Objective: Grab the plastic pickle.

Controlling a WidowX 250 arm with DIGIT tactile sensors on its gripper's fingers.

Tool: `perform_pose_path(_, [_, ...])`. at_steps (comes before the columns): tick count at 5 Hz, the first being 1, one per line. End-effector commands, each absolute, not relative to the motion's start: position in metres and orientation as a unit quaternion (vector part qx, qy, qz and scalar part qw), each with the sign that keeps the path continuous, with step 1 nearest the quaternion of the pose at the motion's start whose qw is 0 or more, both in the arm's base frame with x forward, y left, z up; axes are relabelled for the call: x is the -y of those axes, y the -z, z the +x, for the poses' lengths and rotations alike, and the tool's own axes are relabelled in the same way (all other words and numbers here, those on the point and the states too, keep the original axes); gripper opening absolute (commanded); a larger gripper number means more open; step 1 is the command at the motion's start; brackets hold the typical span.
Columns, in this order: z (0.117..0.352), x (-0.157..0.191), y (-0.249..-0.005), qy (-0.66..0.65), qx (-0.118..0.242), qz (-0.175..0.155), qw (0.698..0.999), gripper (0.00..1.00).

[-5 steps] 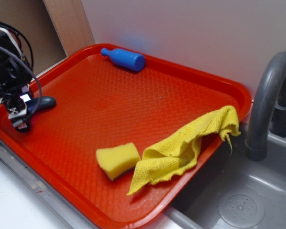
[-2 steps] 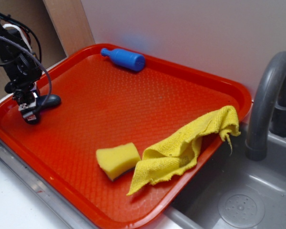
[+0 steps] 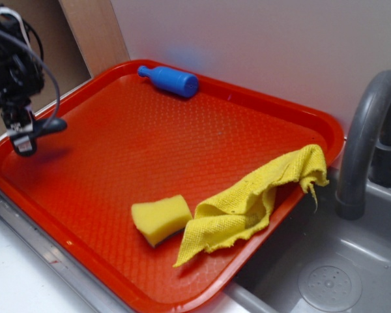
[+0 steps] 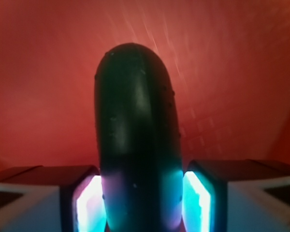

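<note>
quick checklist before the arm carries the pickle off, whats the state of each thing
1. Plastic pickle between the fingers: ok, the wrist view shows a pad on each side of it.
2. Gripper shut on it: ok.
3. Pickle off the red tray: ok, it hangs in the air with a shadow beneath.
4. Grip centred on the pickle: not ok, it is held near one end and most of it sticks out.
5. Grip firmness: cannot tell.
6. Blue bottle toy, yellow sponge and yellow cloth away from the gripper: ok.
</note>
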State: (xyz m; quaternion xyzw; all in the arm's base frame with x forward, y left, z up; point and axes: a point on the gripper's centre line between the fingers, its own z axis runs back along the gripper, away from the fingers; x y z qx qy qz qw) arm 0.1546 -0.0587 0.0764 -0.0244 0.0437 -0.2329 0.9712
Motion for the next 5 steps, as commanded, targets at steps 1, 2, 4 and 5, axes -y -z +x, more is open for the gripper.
perform_pose_path(1, [0.159,0.106,-0.174,0.209,-0.018,-0.004,0.978,0.0])
perform_pose_path(2, [0.167,0.118,-0.206,0.198,-0.006,-0.014,0.98,0.0])
perform_pose_path(4, [0.185,0.12,-0.245,0.128,0.044,-0.036,0.99,0.0])
perform_pose_path(5, [0.186,0.117,-0.244,0.129,0.043,-0.027,0.99,0.0])
